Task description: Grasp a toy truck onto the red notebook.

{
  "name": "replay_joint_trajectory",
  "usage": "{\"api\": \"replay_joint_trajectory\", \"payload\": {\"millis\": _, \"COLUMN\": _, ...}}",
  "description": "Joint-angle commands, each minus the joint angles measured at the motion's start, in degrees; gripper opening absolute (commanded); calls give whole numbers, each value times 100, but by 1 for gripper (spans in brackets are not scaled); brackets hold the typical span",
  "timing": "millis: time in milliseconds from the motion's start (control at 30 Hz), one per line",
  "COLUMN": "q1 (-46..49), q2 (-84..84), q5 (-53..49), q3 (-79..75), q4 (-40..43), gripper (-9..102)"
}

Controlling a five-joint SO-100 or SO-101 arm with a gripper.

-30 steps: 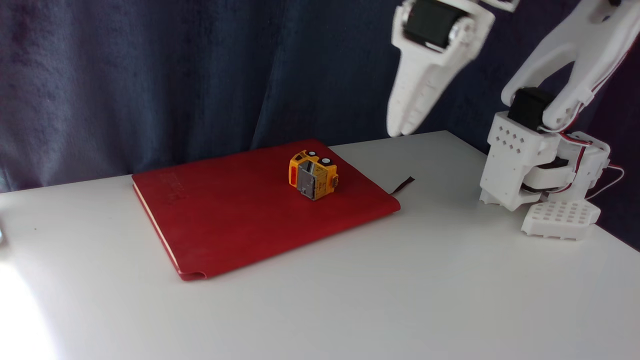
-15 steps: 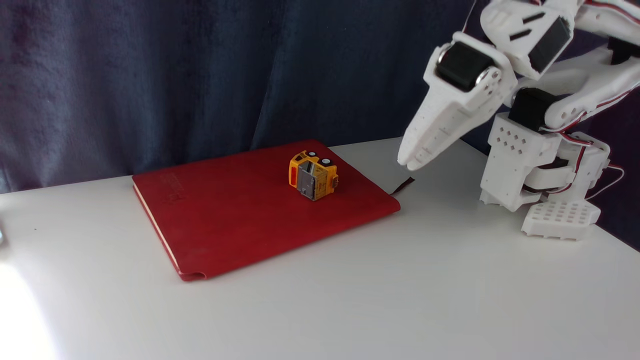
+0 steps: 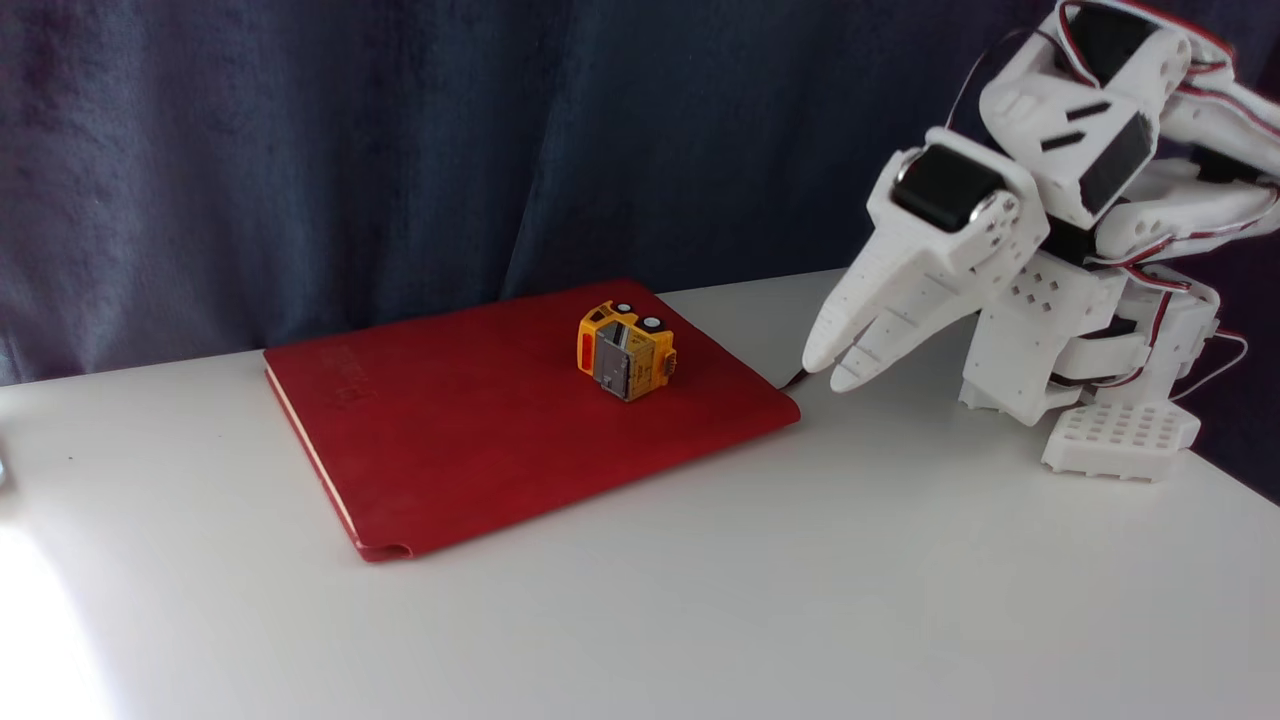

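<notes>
1. The toy truck (image 3: pixel 626 351) is seen on the red notebook (image 3: pixel 480 425), near the notebook's far right part in the fixed view; it is tipped on its side, wheels up toward the back.
2. Truck and notebook are unchanged in place and pose against both earlier frames.
3. The notebook lies flat on the white table (image 3: pixel 700 600), with the thin dark ribbon (image 3: pixel 793 380) sticking out at its right corner.
4. The gripper (image 3: pixel 835 372) has been lowered and drawn back: a second ago it was high above the table's far edge; half a second ago it was lower, just above the ribbon; now its tips are close over the table just right of the notebook's corner.
5. The ribbon's outer end is now hidden behind the fingertips (image 3: pixel 818 358).
6. Nothing is held; the fingers are seen nearly together, with a slim gap at the tips, though from this side angle it is hard to say if they are fully closed.
7. The gripper is well apart from the truck.
8. The arm is folded low over its base (image 3: pixel 1120 438) at the right, more tucked than before.
</notes>
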Motion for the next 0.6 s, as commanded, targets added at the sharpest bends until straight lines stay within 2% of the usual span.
{"api": "replay_joint_trajectory", "payload": {"millis": 0, "q1": -88, "q2": 88, "q5": 88, "q3": 35, "q4": 44, "gripper": 10}}
{"api": "replay_joint_trajectory", "payload": {"millis": 567, "q1": -738, "q2": 1257, "q5": 237, "q3": 738, "q4": 448, "gripper": 7}}
